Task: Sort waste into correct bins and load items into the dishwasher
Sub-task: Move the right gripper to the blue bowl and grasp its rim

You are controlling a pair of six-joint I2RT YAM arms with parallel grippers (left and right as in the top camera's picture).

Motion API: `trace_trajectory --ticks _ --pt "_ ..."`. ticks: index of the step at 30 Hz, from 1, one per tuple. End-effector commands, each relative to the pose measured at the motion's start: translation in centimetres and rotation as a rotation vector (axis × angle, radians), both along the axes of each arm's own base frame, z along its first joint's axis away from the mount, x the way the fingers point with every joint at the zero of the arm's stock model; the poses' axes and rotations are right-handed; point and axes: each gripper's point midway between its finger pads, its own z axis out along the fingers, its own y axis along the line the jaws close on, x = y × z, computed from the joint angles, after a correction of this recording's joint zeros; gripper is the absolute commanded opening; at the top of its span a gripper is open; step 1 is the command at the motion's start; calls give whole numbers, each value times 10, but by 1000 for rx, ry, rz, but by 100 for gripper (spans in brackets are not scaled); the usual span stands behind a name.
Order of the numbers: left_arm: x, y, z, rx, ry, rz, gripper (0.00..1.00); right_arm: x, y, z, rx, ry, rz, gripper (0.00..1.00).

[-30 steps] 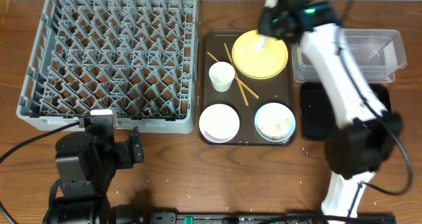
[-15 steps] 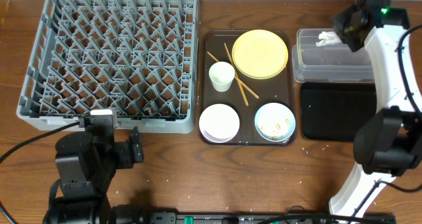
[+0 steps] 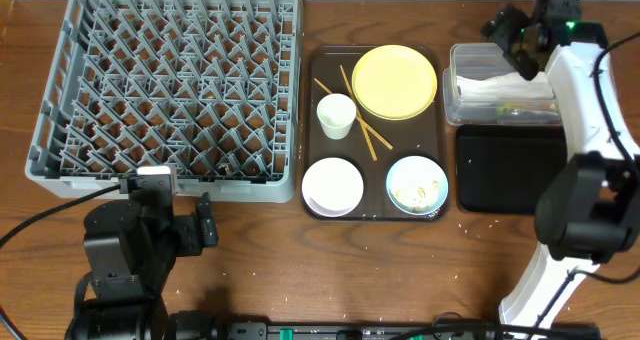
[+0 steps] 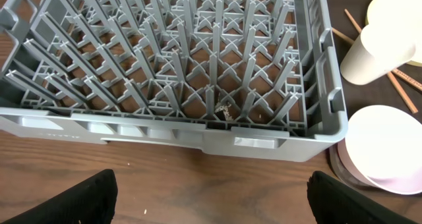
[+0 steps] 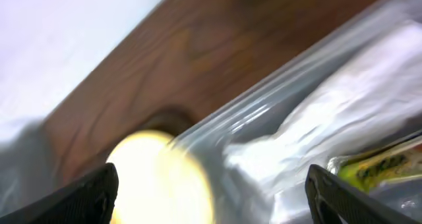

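At the far left sits the grey dish rack (image 3: 170, 85), its pegs bare of dishes. Nearer, by the left edge of the wooden table (image 3: 330, 270), the left gripper (image 4: 211, 201) hovers high in front of the rack's near wall, fingers spread wide with nothing between them.

In the middle lies the brown serving tray (image 3: 425, 135). On its far side rests the yellow plate (image 3: 394, 81). Just left of the plate the small white cup (image 3: 336, 115) stands upright. The wooden chopsticks (image 3: 362, 120) lie slanted beside the cup. On the near side are the white bowl (image 3: 332, 185) at left and the light-blue bowl (image 3: 416, 184) at right. Rice scraps (image 3: 418, 192) sit inside the blue one.

To the right, the clear tub (image 3: 455, 90) holds the crumpled white napkin (image 3: 490, 88) and the green-and-yellow wrapper (image 3: 520, 108). The black tray (image 3: 510, 168) lies just nearer, touching or almost touching the tub. The right gripper (image 3: 512, 35) hangs over the tub's far left corner, fingers well apart and gripping nothing. Its wrist camera looks down, blurred, on napkin and wrapper lying inside.
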Motion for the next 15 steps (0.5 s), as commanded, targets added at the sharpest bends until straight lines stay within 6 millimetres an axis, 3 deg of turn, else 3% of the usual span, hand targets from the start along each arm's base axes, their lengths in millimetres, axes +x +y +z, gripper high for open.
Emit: trace_trajectory --ticks 1,5,10,15 --pt "0 2 6 1 -14 13 93 -29 62 98 -9 -192 380 89" --pt "0 2 6 1 -14 13 93 -87 102 86 -14 -23 526 92" --pt "0 2 6 1 -14 13 93 -159 141 35 -32 302 651 86" --pt "0 2 6 1 -14 13 93 -204 171 -18 -92 479 734 82"
